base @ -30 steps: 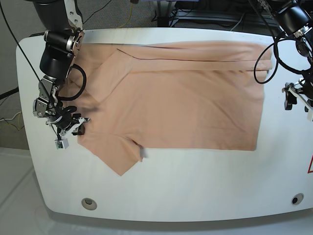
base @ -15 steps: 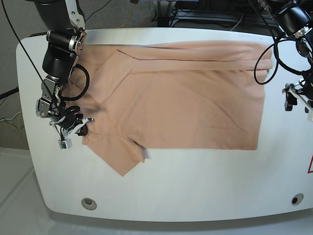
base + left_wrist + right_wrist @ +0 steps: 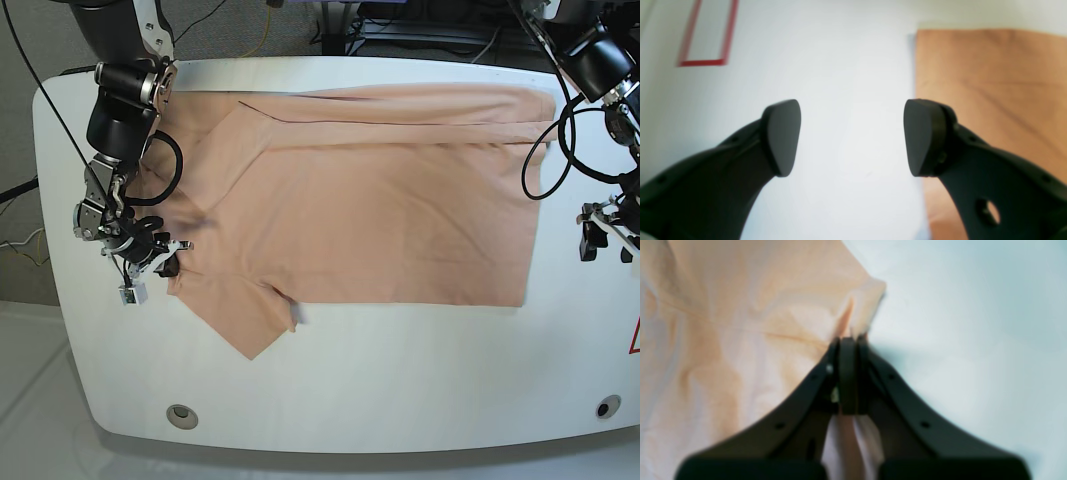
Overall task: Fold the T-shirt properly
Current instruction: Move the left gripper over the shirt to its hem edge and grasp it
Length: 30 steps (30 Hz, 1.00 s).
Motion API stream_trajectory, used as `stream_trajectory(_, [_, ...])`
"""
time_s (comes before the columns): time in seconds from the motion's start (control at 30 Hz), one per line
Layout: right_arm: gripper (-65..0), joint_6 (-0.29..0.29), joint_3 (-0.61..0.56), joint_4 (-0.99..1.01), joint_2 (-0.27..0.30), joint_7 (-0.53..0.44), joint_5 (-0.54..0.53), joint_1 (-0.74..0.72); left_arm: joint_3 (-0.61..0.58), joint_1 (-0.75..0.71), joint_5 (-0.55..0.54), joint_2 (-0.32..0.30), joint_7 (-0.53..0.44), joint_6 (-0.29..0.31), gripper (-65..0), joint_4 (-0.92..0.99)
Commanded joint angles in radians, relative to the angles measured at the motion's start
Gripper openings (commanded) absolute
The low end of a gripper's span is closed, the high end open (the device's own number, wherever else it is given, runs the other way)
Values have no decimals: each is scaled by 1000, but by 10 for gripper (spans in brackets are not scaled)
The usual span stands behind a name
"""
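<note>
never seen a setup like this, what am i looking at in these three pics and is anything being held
This is a two-armed robot working at a white table. The wide picture is taken from above and shows both arms. The other two come from small cameras mounted on each wrist, looking down along that arm's tool.

A peach T-shirt lies spread flat on the table, partly folded along its far edge, one sleeve pointing toward the near edge.

The right tool, on the left side of the overhead picture, is shut on the T-shirt: its wrist camera shows fabric pinched between the closed fingers at the shirt's edge.

The left tool is open and holds nothing. Its two dark pads stand apart above bare table, just beside the shirt's straight edge.
</note>
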State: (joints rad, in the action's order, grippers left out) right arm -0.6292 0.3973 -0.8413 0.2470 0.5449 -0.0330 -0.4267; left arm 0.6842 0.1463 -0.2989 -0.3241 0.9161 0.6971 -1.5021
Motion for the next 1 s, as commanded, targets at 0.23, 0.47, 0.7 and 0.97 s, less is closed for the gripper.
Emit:
stream_trajectory(0.23, [-650, -2, -2, -2, 10, 31, 15, -13, -4, 132, -15, -10, -24, 1, -193, 234])
stream_trajectory(0.47, [-650, -2, -2, -2, 12, 31, 15, -11, -11, 177, -15, -10, -98, 1, -193, 369])
stream_trajectory(0.7, [-650, -2, -2, -2, 21, 31, 17, -11, -110, 192, -15, -8, -168, 1, -193, 476])
stream_trajectory(0.97, [-650, -2, -2, -2, 24, 31, 17, -11, -130, 197, -13, 38, -213, 1, -193, 512])
